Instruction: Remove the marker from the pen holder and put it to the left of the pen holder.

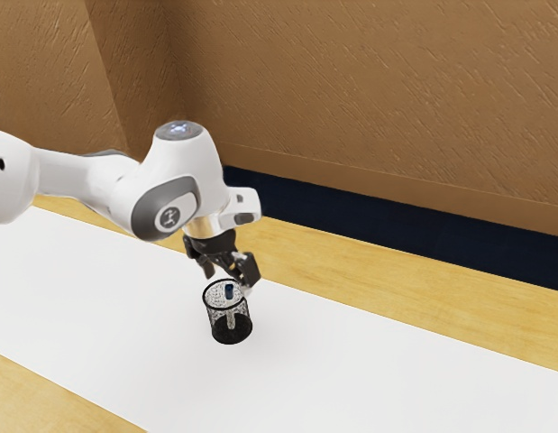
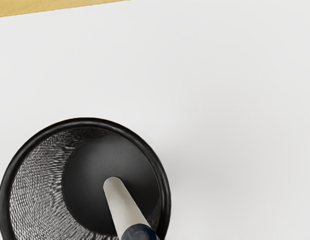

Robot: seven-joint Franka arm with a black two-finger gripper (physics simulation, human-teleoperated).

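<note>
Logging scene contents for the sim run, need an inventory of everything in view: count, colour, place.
Pen holder: 1, black mesh, upright on the white surface, below the gripper
Marker: 1, off-white body with dark blue end, leaning inside the pen holder, blue end up
White surface: 1, white, wide strip along the table
Table: 1, light wood, bare along both sides of the strip
Band: 1, dark navy, between table and wall
Wall: brown, textured, background
Arm: 1, white with grey, from the exterior view's left
Gripper: 1, black, open, over the pen holder
</note>
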